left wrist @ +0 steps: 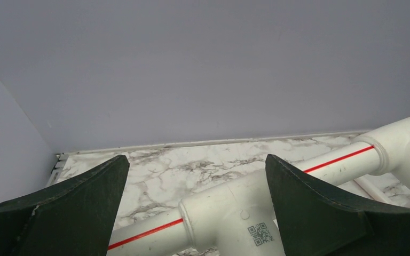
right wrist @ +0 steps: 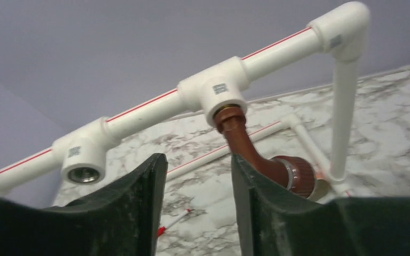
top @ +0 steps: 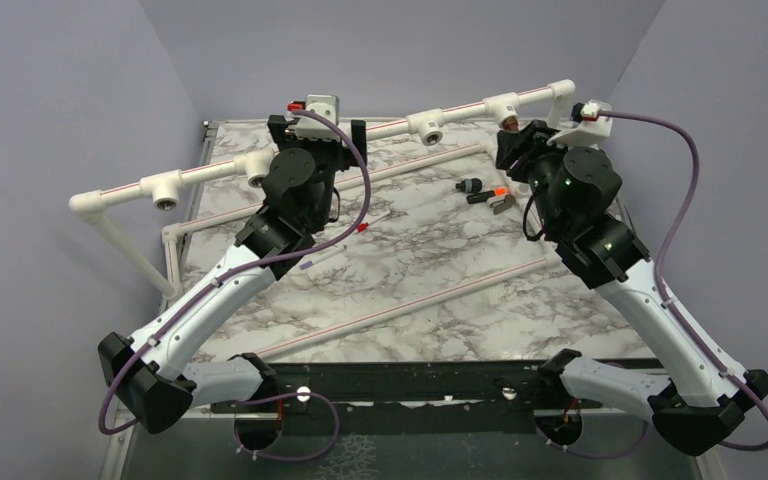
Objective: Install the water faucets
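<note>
A copper-coloured water faucet (right wrist: pixel 256 154) hangs from the white tee fitting (right wrist: pixel 216 90) near the pipe's right end; it also shows in the top view as the water faucet (top: pixel 508 122). My right gripper (right wrist: pixel 198 160) sits just below it, open, with nothing between the jaws. The faucet's bent spout lies just outside the right finger (right wrist: pixel 256 197). Another tee (right wrist: pixel 83 152) to the left shows an empty threaded socket. My left gripper (left wrist: pixel 197 162) is wide open over a tee (left wrist: pixel 235 213) of the same pipe, holding nothing. From above, the left gripper (top: pixel 317 128) is at the pipe's middle.
The white pipe frame (top: pixel 210 170) with a red stripe spans the back of the marble table (top: pixel 430 260). The frame's base pipes (top: pixel 410 305) lie on the table. Small black and orange parts (top: pixel 485 190) lie near the right arm. A thin red-tipped stick (top: pixel 360 228) lies mid-table.
</note>
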Robot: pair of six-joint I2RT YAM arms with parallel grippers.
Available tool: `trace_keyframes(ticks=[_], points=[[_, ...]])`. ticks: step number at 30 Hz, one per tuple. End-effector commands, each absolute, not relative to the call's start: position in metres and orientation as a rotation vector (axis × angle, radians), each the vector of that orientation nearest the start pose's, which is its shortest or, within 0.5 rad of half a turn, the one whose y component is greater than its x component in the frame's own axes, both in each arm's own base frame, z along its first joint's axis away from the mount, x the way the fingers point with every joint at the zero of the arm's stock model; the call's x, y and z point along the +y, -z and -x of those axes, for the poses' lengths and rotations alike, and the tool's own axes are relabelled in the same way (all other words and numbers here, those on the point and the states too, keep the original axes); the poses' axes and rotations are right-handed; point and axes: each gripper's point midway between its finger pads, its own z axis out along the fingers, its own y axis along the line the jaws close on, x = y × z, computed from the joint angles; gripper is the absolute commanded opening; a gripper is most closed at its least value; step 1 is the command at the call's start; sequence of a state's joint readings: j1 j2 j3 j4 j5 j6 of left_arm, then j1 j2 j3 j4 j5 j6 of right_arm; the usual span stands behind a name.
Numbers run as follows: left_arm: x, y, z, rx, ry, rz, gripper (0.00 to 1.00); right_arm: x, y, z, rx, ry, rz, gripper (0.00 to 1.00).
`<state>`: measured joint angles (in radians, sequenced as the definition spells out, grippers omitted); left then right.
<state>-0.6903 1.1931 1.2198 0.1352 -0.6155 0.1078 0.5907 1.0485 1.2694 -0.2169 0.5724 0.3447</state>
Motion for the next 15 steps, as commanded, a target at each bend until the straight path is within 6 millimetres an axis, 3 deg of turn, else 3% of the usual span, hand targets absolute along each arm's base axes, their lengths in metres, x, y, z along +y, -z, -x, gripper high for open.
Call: trace_keyframes(ticks=[1, 6, 15], points=[[-0.154, -0.366, -0.366, 1.59, -0.107, -0.159, 0.99, 0.147, -0.448, -0.324, 1.481, -0.421, -0.174, 0.62], [-0.154, -0.365, -0.366, 1.592, -0.111, -0.158, 0.99, 0.145, -0.451, -0.321, 1.483, -0.296, 0.009, 0.8], [-0.154, -0.364, -0.367, 1.594, -0.113, -0.161, 0.99, 0.118, -0.428, -0.314, 1.511, 0.069, 0.339, 0.9]])
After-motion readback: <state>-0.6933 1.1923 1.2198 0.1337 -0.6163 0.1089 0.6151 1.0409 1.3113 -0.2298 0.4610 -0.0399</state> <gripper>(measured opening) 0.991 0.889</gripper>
